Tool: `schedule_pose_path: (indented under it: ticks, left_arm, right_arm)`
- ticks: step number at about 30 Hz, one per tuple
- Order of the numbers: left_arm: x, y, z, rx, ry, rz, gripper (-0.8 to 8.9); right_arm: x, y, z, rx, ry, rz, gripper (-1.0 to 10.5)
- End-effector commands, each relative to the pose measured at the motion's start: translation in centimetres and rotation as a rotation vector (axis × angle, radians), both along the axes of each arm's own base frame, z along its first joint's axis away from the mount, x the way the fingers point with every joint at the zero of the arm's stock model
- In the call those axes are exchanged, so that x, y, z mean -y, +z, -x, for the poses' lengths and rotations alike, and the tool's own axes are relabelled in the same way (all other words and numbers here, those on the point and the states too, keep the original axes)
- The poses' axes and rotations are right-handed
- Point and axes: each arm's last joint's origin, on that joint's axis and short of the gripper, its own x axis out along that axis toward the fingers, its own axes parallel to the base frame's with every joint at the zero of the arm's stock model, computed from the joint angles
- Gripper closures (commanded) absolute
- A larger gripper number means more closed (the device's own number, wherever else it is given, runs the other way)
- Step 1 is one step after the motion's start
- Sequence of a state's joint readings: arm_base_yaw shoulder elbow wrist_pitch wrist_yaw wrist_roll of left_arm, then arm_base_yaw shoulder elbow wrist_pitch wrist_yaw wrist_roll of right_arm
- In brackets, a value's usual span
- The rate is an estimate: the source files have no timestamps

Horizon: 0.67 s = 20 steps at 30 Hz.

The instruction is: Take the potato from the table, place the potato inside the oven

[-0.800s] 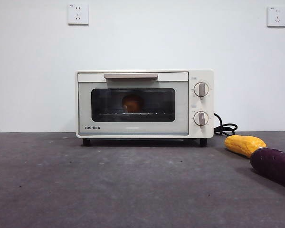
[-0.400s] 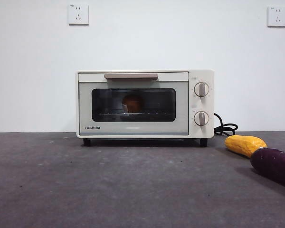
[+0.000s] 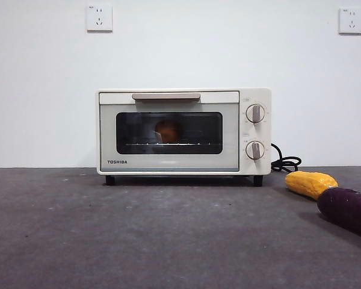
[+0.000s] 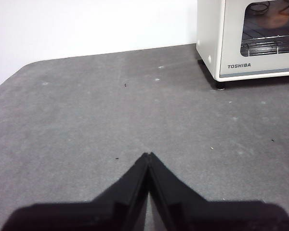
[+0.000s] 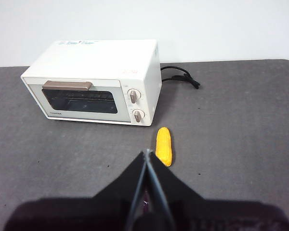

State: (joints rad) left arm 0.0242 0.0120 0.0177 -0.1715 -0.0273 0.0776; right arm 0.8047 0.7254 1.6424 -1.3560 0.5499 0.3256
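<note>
The cream-white Toshiba oven (image 3: 183, 132) stands at the back of the dark grey table (image 3: 138, 235) with its glass door closed. Behind the glass, the round orange-brown potato (image 3: 168, 130) rests on the wire rack. The left wrist view catches the potato (image 4: 275, 18) through the oven (image 4: 221, 43) window as well. My left gripper (image 4: 148, 155) is shut and empty, low over bare table well off to the oven's side. My right gripper (image 5: 148, 152) is shut and empty, high above the table in front of the oven (image 5: 94, 82). Neither gripper appears in the front view.
An elongated yellow-orange vegetable (image 3: 310, 182) lies on the table to the right of the oven, with a dark purple oblong one (image 3: 347, 209) just in front of it. The oven's black cord (image 3: 284, 162) curls behind at the right. The yellow vegetable (image 5: 163, 146) lies just past my right gripper.
</note>
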Motion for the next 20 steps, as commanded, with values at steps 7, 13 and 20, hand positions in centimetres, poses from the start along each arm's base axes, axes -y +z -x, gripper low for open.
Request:
schedule_pose_path:
  ticks: [7, 13, 20]
  left_arm:
    - [0.0, -0.3, -0.1, -0.002, 0.002, -0.001, 8.18]
    - [0.0, -0.3, -0.1, -0.005, 0.002, -0.001, 8.18]
    - [0.0, -0.3, -0.1, -0.007, 0.002, -0.001, 8.18]
  right_arm:
    - [0.0, -0.3, 0.0, -0.017, 0.002, 0.025, 9.5]
    - [-0.1, -0.2, -0.5, 0.013, -0.101, 0.090, 9.5]
    - [-0.2, -1.1, -1.5, 0.063, -0.432, 0.146, 9.5]
